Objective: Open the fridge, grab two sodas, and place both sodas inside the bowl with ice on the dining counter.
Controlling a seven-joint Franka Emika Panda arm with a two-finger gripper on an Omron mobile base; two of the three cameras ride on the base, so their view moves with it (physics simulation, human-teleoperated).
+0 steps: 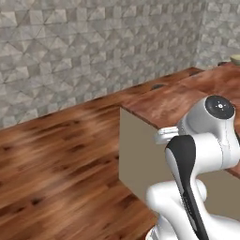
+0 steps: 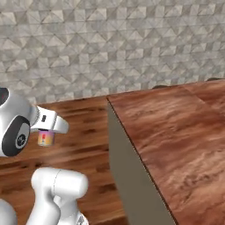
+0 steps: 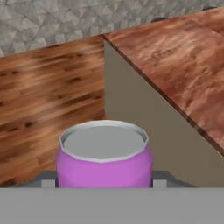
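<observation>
Left base view: I see my arm low at the right, the reddish wood counter (image 1: 173, 101) running up ahead of it, and a pale sliver at the far right edge that could be the bowl (image 1: 236, 59), too cropped to confirm; the hand itself I can't make out here. Right base view: the hand (image 2: 45, 134) sits out to the left of the counter's near corner, over the wood floor (image 2: 83, 132), with a small purple-and-pale soda can (image 2: 45, 139) hanging under it, well apart from the counter edge. Hand view: the can (image 3: 104, 155) sits right between the finger tips, purple body, grey top facing me, the dark pads pressing on both its sides, so I read the hand as clenched on the can. The counter corner lies ahead and to the right of the hand, floor to the left. Progress, as I judge it: one soda is out of the fridge and in transit; placing it in the bowl is not yet done, and whether the other soda is already delivered I can't tell from here.
</observation>
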